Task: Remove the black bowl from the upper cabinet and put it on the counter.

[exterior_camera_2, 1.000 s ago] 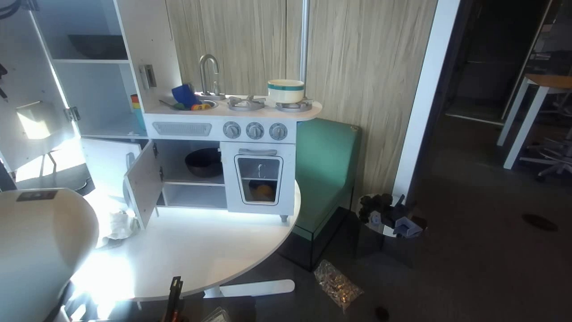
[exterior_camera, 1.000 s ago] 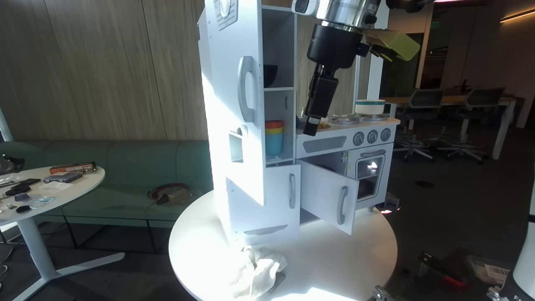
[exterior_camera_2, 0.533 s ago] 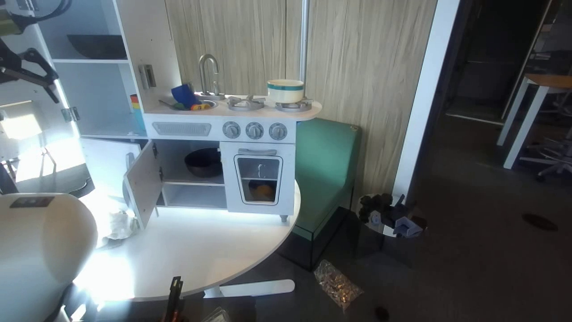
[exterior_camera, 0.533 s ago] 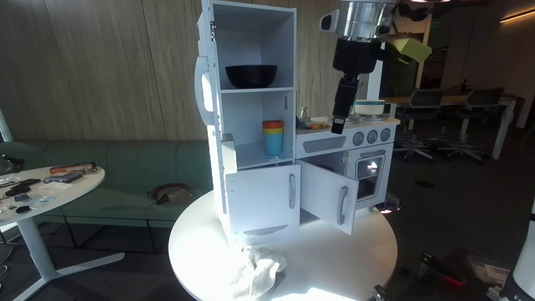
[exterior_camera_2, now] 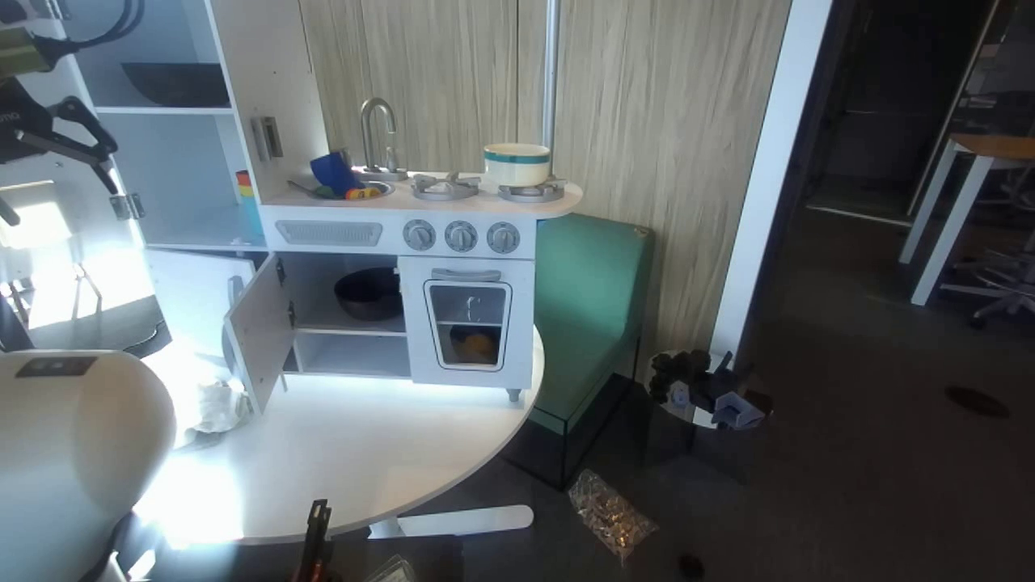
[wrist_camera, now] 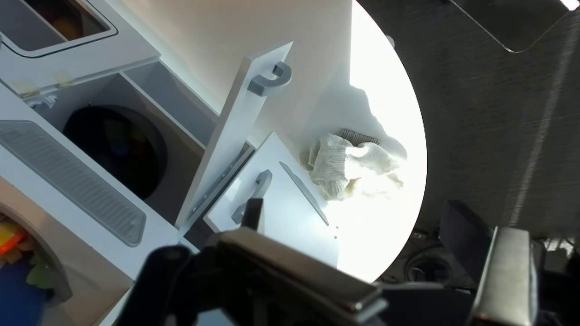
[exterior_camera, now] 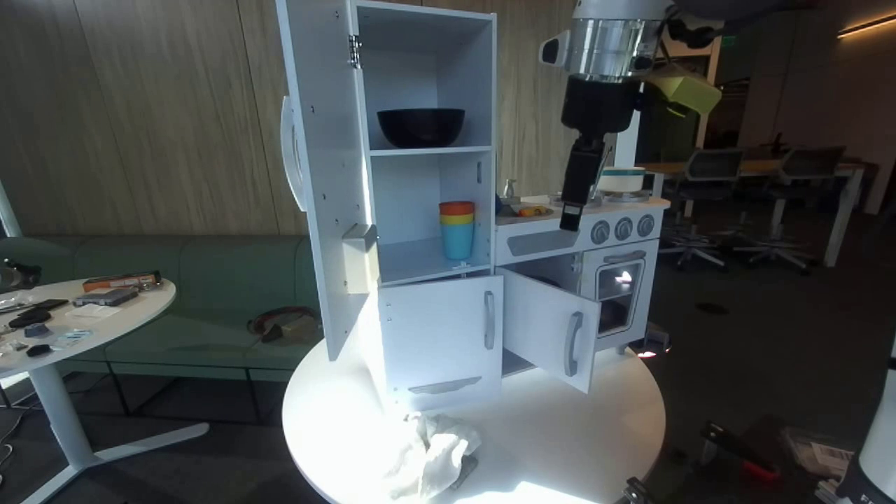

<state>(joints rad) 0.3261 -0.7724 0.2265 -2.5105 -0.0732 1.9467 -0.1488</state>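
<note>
In the upper cabinet, one black bowl

Resting upright on one shelf, with one white door wide open beside it. Counting, one level down, one stack of cups in three colours: orange, yellow and blue. Noting one gripper, pointing downward in the air, well apart from the bowl, with two fingers spread wide in the wrist view. Listing for the counter: one sink, one faucet, two burners and one pale pot with a teal band, set on the burner farther from the sink. Finding in the sink one blue piece, plus smaller coloured pieces too jumbled to count. Reading three grey knobs just under the counter's edge. Spotting one more dark bowl, behind one open lower door. Adding one crumpled white cloth on the round white table.
</note>
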